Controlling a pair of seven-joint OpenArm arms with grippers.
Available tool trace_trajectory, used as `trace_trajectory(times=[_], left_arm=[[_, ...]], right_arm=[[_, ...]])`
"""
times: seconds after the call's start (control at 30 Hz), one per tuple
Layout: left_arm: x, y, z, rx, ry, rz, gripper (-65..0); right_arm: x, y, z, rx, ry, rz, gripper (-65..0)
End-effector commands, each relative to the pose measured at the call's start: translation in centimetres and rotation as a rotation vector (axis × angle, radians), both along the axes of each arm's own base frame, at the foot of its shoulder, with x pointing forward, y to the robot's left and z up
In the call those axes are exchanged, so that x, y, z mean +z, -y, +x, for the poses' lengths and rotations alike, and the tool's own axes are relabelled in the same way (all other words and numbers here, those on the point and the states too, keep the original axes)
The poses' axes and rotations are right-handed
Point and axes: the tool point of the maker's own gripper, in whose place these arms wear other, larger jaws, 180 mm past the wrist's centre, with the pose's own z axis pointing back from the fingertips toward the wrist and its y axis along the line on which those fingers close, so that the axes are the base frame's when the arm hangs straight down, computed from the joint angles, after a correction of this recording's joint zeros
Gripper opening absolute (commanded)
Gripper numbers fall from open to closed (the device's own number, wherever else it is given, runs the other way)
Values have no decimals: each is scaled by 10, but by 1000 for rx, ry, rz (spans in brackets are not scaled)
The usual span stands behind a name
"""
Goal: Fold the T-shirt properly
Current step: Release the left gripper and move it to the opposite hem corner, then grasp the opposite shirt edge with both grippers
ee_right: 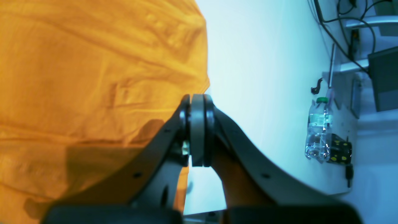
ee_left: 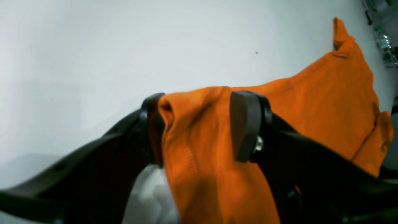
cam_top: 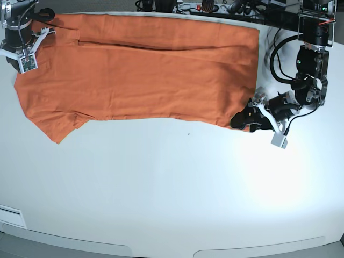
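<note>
I see my left gripper (ee_left: 199, 124) spread apart around the orange T-shirt (cam_top: 145, 75) hem, my right gripper (ee_right: 197, 130) pressed together beside its edge

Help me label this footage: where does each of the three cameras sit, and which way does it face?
Left wrist: rides the left arm, looking past the open left gripper at the T-shirt corner raised between its fingers above the white table.
Right wrist: rides the right arm, facing along the shut right gripper, fabric beside it, water bottle beyond.
Base: overhead, looking down on the table, shirt and both arms.
All views share the orange T-shirt.
</note>
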Motion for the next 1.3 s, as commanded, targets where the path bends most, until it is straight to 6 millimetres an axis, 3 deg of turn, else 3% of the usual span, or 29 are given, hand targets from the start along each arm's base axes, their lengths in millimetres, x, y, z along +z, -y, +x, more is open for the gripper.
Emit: trace_trajectory(times=[0.0, 0.13, 0.37, 0.53, 0.8, 0.93, 1.03, 1.27], left_arm=[[-13, -5, -11, -39, -57, 62, -312], [-1, 2, -9, -62, -23, 10, -341], [5, -1, 1, -62, 4, 31, -650], [4, -2, 2, -62, 5, 41, -650], [5, -2, 2, -61, 8, 40, -650], [3, -3, 1, -64, 7, 53, -650], [0, -4, 1, -67, 5, 73, -650], [1, -5, 3, -61, 16, 74, -650]], right_arm=[[10, 0, 5, 17, 32, -19, -630], [10, 0, 5, 17, 34, -19, -630], [11, -2, 7, 26, 42, -17, -630], [14, -9, 18, 71, 52, -12, -630], [42, -29, 75, 125, 227, 145, -624], [49, -13, 104, 89, 306, 158, -509], [32, 0, 125, 46, 303, 255, -420], [-26, 23, 176, -32, 145, 550, -373]])
